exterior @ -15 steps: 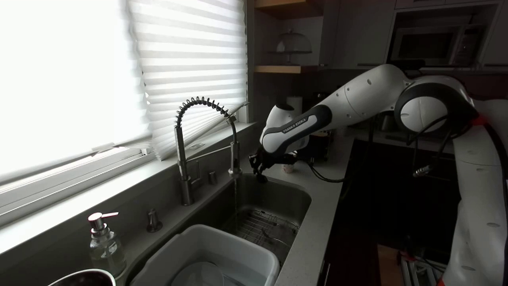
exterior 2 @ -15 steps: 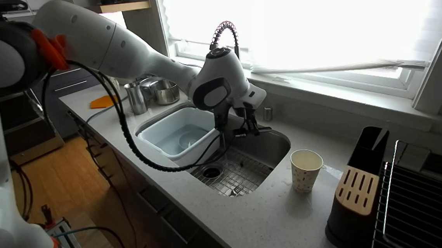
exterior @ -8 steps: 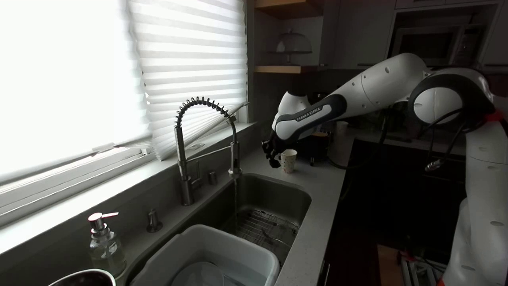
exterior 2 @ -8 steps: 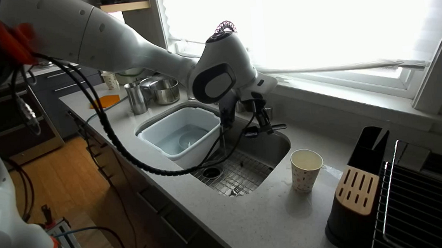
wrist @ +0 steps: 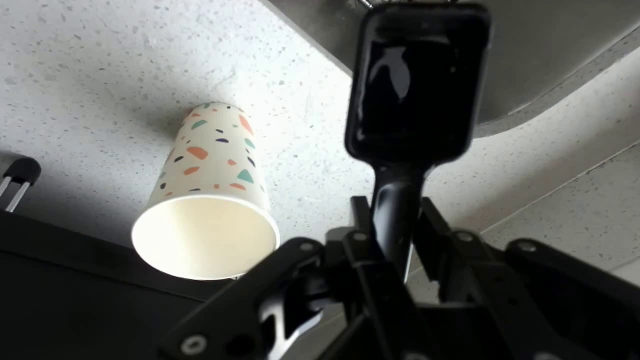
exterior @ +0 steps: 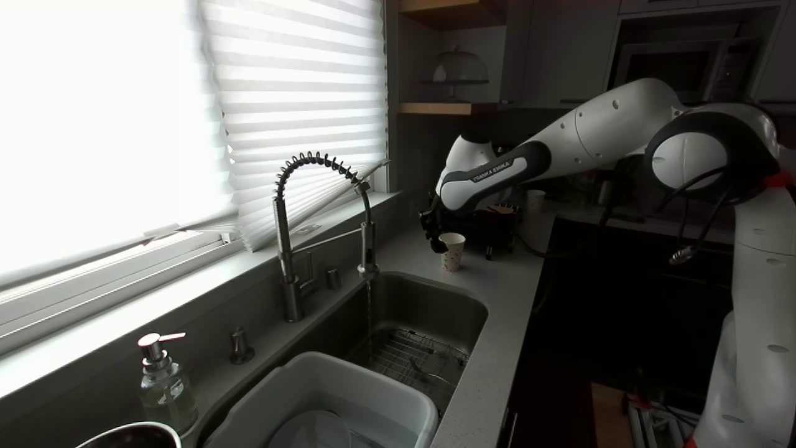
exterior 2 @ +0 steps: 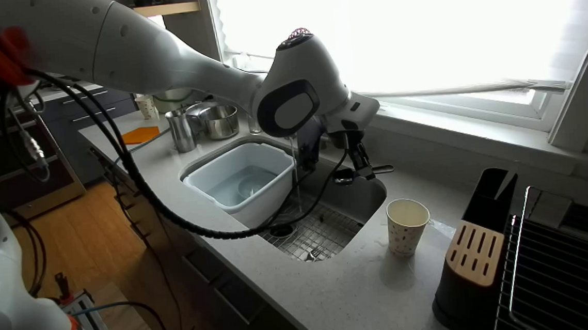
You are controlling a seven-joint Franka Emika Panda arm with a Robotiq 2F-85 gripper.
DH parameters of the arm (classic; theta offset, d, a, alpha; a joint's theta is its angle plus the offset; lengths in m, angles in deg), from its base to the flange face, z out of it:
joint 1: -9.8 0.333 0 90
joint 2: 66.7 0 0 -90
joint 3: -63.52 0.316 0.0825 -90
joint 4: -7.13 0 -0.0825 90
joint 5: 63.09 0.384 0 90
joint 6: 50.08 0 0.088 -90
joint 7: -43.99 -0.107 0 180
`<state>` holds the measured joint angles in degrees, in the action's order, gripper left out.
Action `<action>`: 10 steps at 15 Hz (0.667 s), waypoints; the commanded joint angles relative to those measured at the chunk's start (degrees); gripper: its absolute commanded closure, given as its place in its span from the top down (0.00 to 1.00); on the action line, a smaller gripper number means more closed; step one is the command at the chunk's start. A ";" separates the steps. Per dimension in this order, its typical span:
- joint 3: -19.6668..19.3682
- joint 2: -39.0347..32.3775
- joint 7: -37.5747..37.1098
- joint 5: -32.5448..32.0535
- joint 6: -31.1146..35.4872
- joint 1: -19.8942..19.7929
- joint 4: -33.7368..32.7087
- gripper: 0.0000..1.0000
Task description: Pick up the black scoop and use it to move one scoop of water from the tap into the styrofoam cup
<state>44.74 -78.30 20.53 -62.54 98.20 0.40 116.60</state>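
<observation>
My gripper [wrist: 393,204] is shut on the handle of the black scoop [wrist: 417,100], whose bowl points away from the fingers. A glossy reflection shows in the bowl; I cannot tell how much water it holds. In both exterior views the scoop [exterior 2: 344,176] [exterior: 439,247] hangs in the air near the sink's end. The styrofoam cup [wrist: 215,150], white with coloured flecks, stands upright on the counter left of the scoop in the wrist view, apart from it. The cup also shows in both exterior views [exterior 2: 406,232] [exterior: 454,256]. The tap [exterior: 282,239] runs a thin stream into the sink.
The sink [exterior: 429,298] holds a white tub [exterior 2: 240,209] on one side. A black knife block [exterior 2: 476,256] and a wire rack [exterior 2: 510,295] stand beyond the cup. A soap dispenser [exterior: 168,386] and metal pots [exterior 2: 221,122] stand past the tub.
My gripper has moved with the scoop away from the tap toward the cup's side, to the right in both exterior views. The cup has not moved and the stream still runs.
</observation>
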 commanded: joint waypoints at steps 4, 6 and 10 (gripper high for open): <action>-0.54 -1.87 -0.87 -1.34 0.67 -1.97 -2.85 0.06; -0.98 -2.84 -0.38 -0.75 0.37 -3.13 -4.80 0.06; -2.32 -5.57 0.05 -1.17 1.20 -5.15 -9.37 0.06</action>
<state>43.04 -80.93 20.53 -62.59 98.59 -3.27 111.03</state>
